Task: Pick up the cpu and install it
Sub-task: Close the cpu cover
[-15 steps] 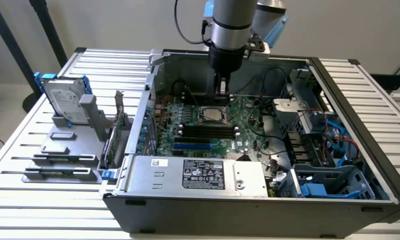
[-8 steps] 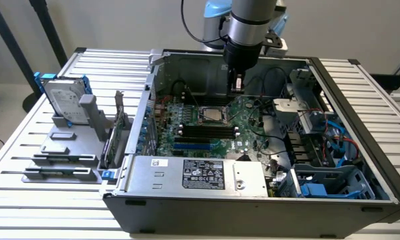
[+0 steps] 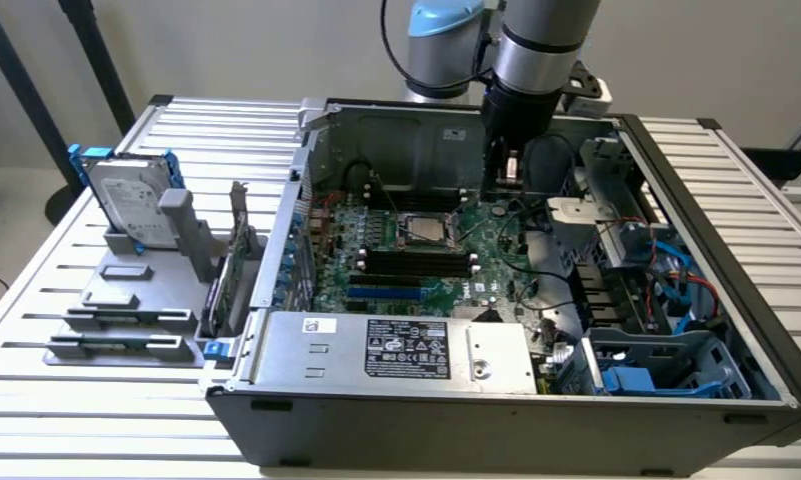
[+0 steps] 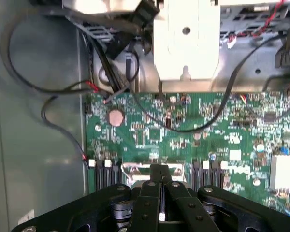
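1. Computer case (image 3: pixel 507 425): an open tower lying on its side on a slatted metal table (image 3: pixel 53 410), interior facing up.
2. Motherboard (image 3: pixel 373 285): a green board on the floor of the case. A row of dark memory slots (image 3: pixel 407 262) runs across its middle.
3. The cpu (image 3: pixel 427 231): a flat square with a dull silver top. It lies level in the socket frame at the centre of the board, just beside the memory slots and on their far side.
4. Robot arm (image 3: pixel 547 40): it reaches down into the case from above.
5. Gripper (image 4: pixel 159 170): its black fingers are pressed together with nothing between them. In the exterior view it hangs near the cpu, on the exterior view's right, and apart from it.
6. Wrist view detail: the joined fingertips sit above the board with a pale silver part directly behind them. Whether that part is the cpu cannot be told. A coin cell (image 4: pixel 116 117) and loose black cables (image 4: pixel 38 87) lie nearby.
7. Hard drive (image 3: pixel 127 200): in a blue frame, it stands upright on a grey fixture (image 3: pixel 120 315) outside the case, at the exterior view's left.
8. Power supply (image 3: pixel 400 348): a silver box along the near wall of the case.
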You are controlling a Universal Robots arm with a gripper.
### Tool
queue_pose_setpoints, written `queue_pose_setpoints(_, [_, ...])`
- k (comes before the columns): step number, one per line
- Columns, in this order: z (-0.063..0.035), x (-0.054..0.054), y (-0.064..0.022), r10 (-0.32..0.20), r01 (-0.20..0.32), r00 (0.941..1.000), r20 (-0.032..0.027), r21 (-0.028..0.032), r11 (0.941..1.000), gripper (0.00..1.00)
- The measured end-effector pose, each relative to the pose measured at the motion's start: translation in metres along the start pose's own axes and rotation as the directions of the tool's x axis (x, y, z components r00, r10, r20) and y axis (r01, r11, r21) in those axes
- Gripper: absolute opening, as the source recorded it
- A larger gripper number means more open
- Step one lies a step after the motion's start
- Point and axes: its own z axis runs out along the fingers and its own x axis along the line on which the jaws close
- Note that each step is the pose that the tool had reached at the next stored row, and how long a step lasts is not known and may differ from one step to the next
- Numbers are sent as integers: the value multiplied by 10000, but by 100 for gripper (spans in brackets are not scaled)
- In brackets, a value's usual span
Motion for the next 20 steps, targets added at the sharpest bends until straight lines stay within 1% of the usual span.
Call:
queue_pose_setpoints(2, [-1, 1, 89, -3, 3, 10000, -62, 3, 10000, 11])
queue_pose_setpoints(4, [0, 3, 149, -4, 4, 9999, -129, 7, 10000, 11])
queue_pose_setpoints(6, [14, 3, 180, -5, 6, 9998, -178, 11, 10000, 11])
queue_pose_setpoints(9, [40, 0, 200, -9, 10, 9997, -232, 30, 10000, 11])
queue_pose_setpoints(12, [74, -5, 201, -25, 26, 9997, -256, 54, 10000, 11])
queue_pose_setpoints(20, [208, -19, 202, -125, 127, 9996, -262, 69, 9999, 11])
